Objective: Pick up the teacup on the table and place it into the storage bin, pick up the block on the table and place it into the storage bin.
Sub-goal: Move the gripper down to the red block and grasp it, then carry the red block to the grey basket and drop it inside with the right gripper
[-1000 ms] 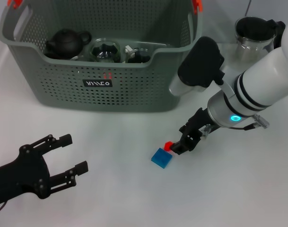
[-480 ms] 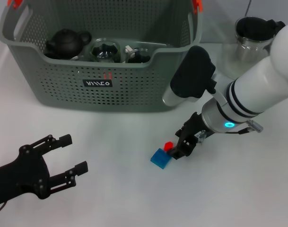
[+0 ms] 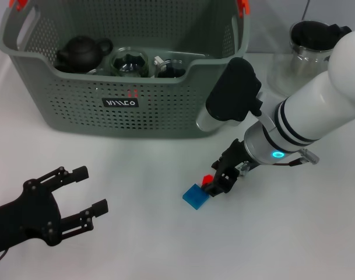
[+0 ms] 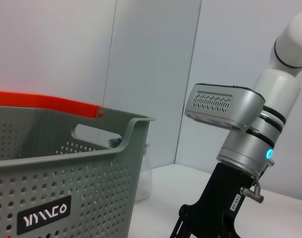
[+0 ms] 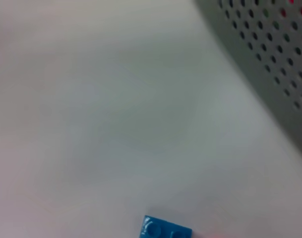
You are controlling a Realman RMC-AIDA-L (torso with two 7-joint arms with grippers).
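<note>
My right gripper (image 3: 217,182) is down at the blue block (image 3: 196,196), which sits on the table in front of the storage bin (image 3: 125,87); can't tell its finger state. The left gripper (image 3: 78,192) is parked with fingers apart. My worry is nudging the block sideways.

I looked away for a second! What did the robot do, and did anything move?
The right gripper slid a bit toward the robot's left, down by the red block, and nudged the blue block slightly the same way. Nothing was lifted. The left gripper, open, and the storage bin stayed put.
</note>
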